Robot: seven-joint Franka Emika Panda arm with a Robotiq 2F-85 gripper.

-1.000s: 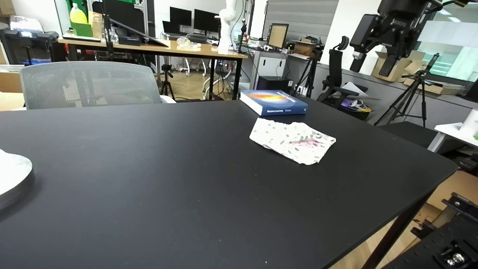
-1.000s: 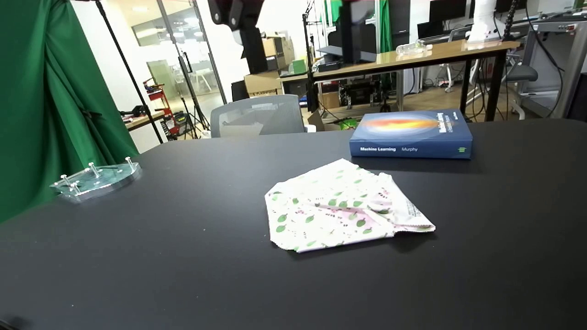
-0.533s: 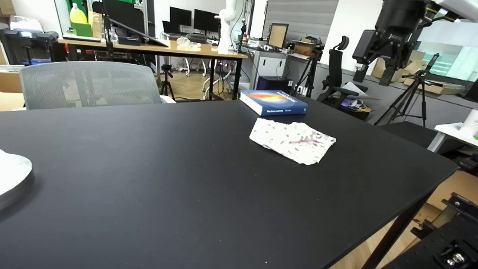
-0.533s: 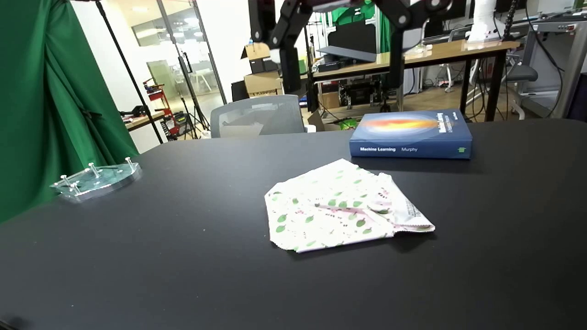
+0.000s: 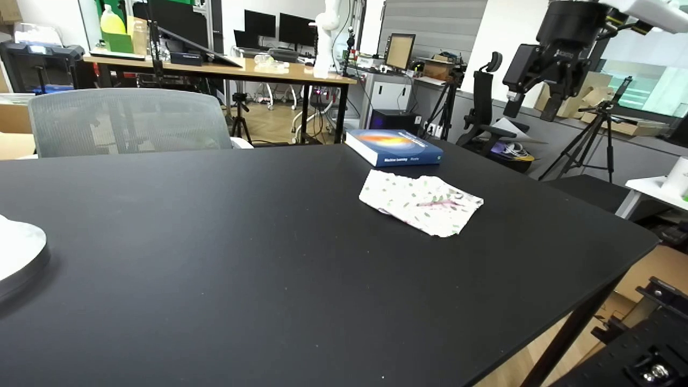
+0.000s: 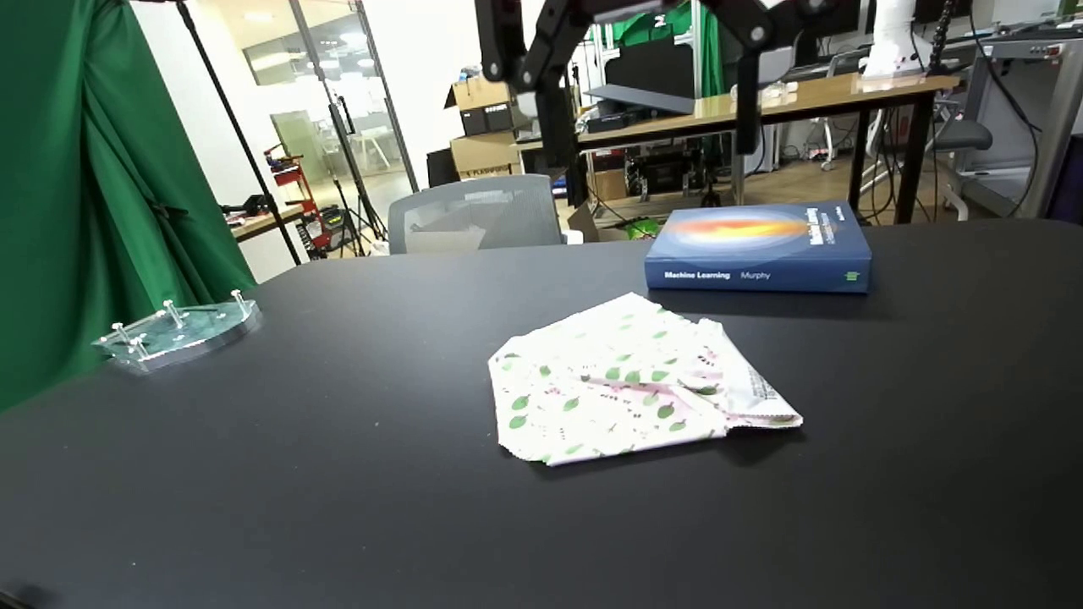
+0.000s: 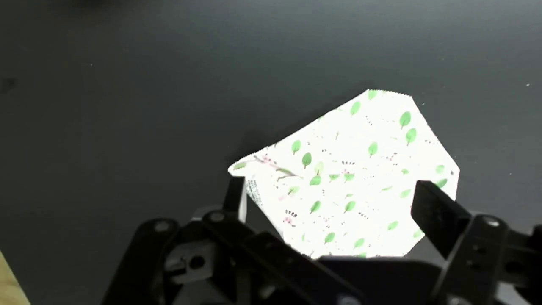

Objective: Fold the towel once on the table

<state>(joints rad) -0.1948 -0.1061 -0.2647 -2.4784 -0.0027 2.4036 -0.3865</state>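
Observation:
The towel [image 5: 422,204] is a white cloth with green leaves and pink marks. It lies rumpled on the black table [image 5: 215,258], with a crease and a pointed corner at its right in an exterior view [image 6: 626,389]. My gripper [image 5: 531,109] is open and empty, high above the table and apart from the towel. Its two fingers also hang over the scene in an exterior view [image 6: 651,152]. In the wrist view, the towel [image 7: 351,182] shows between and beyond the spread fingers [image 7: 329,186]. The fingers and gripper body hide small parts of its near edge.
A thick blue book [image 6: 757,249] lies just behind the towel, also seen in an exterior view [image 5: 395,148]. A clear plate with upright screws [image 6: 182,334] is at the table's far left. A white round object [image 5: 19,250] stands at the left edge. A grey chair [image 5: 129,121] is behind the table.
My gripper has come down a little and shifted, moving right in an exterior view, with slight turning. It stays open. The towel and book have not moved.

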